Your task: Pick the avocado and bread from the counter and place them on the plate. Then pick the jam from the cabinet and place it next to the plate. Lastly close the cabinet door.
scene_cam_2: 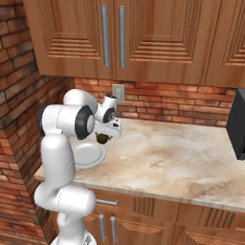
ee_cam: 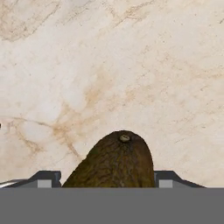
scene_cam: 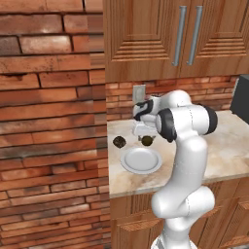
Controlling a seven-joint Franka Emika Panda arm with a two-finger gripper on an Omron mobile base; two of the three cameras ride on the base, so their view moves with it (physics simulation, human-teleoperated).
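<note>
The avocado (ee_cam: 114, 159) is pinched in the gripper (ee_cam: 107, 178) above the worktop (ee_cam: 131, 65); nothing is yet placed on the plate (scene_cam: 141, 160).

The plate (scene_cam: 141, 161) lies on the counter (scene_cam: 228, 146), close to its front edge and near the brick side wall (scene_cam: 48, 121) at the counter's left end. Behind the plate sit two small items: the bread (scene_cam: 119, 142) to the left, nearer the side wall, and the avocado (scene_cam: 147, 141) to the right, between the fingers of the gripper (scene_cam: 145, 137). A wall outlet (scene_cam_2: 117, 93) sits on the back wall behind them. Wall cabinets (scene_cam_2: 115, 38) hang above the counter, base cupboards (scene_cam_2: 143, 210) stand below it, and an appliance (scene_cam_2: 238, 124) stands at the far right.
</note>
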